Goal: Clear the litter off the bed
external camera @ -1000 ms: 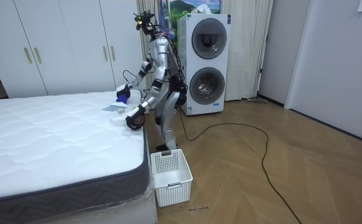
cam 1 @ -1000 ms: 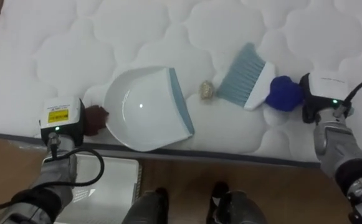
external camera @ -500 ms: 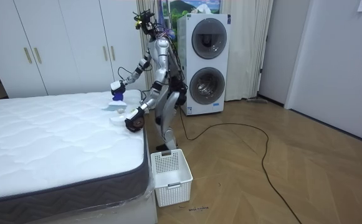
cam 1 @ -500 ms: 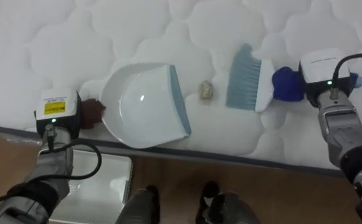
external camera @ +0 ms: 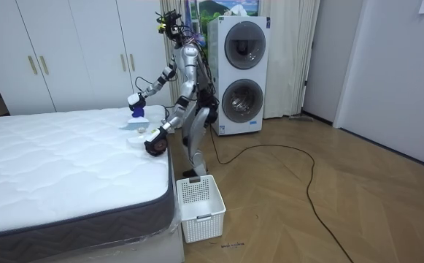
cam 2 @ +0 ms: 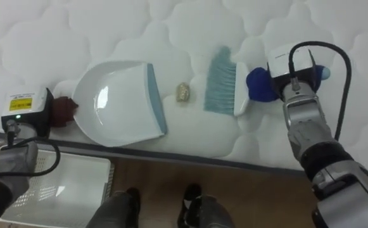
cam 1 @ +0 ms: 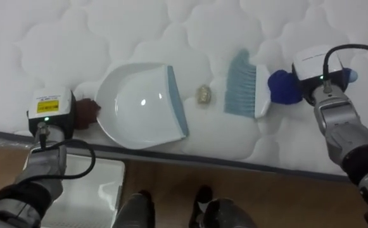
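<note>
Fingers hidden (grip cannot be told), left hand meets the dustpan handle, right hand the brush handle.

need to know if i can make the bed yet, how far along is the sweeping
Not finished. Done: the dustpan lies flat on the mattress by its edge, the left hand at its handle. In hand: the right hand is at the brush, bristles facing the dustpan. Left: the small scrap between them is not yet swept in.
</note>
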Available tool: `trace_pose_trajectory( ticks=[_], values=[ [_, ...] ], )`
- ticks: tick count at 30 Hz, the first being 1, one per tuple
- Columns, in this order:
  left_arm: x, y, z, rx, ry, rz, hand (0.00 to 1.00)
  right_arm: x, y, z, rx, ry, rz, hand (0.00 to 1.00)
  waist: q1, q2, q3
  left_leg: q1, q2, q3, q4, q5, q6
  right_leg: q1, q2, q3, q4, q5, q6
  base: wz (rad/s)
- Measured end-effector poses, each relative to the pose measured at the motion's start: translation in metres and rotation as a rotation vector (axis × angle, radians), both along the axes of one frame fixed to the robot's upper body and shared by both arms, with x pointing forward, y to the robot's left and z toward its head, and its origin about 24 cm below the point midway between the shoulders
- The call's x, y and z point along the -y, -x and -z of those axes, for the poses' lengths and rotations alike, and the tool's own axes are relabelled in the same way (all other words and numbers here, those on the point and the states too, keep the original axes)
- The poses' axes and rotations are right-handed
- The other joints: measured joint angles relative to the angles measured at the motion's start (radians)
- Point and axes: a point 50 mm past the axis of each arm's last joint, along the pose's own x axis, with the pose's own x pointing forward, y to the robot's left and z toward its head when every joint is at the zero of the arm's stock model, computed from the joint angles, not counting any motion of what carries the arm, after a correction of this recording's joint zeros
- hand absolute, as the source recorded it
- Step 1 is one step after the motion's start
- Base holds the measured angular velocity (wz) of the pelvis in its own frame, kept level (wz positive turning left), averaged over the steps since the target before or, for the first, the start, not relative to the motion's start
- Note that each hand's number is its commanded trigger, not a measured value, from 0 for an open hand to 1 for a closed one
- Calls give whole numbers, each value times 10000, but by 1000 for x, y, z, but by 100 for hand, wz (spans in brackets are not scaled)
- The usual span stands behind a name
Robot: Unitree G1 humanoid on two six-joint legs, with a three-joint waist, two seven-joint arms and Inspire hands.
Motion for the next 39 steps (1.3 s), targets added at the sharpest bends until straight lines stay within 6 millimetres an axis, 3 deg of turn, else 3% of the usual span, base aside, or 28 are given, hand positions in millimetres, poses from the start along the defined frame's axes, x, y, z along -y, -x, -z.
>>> trace_pose_trajectory(
  ticks=[6, 15, 17, 21, 27, 39],
  values=[
    [0, 0, 1, -144, 35, -23, 100, -4, 1, 3, -553, -235, 211, 100, -50, -9, -10, 49, 35, -35, 40, 4, -7, 139, -11, -146, -58, 17, -26, 1],
    [-2, 5, 6, -438, 25, -165, 100, -11, 17, 31, -1689, -1189, 769, 100, -131, 11, -88, 279, 54, -79, 14, 3, -5, 443, 79, -144, -243, 96, 12, 1],
    [-1, 9, 10, -562, 69, -228, 100, -11, 22, 39, -1871, -1310, 858, 100, -139, 78, -211, 281, 65, -91, 8, 3, -5, 458, 102, -145, -273, 101, 13, 0],
    [7, 15, 21, -897, 398, -380, 100, -5, 30, 50, -2080, -1331, 1081, 100, -110, 296, -317, 423, 82, -129, -50, 3, -6, 651, 139, -188, -394, 140, 17, 0],
    [19, 16, 28, -1093, 762, -438, 100, 2, 36, 57, -1839, -1275, 1248, 100, 41, 474, -237, 619, 19, -131, -333, 36, -59, 734, 98, -179, -429, 148, -2, 2],
    [23, 16, 29, -943, 886, -436, 100, -10, 33, 54, -1256, -1364, 924, 100, -13, 486, -213, 581, 13, -108, -478, 75, -128, 581, 113, -143, -408, 98, -73, 0]
  ],
)
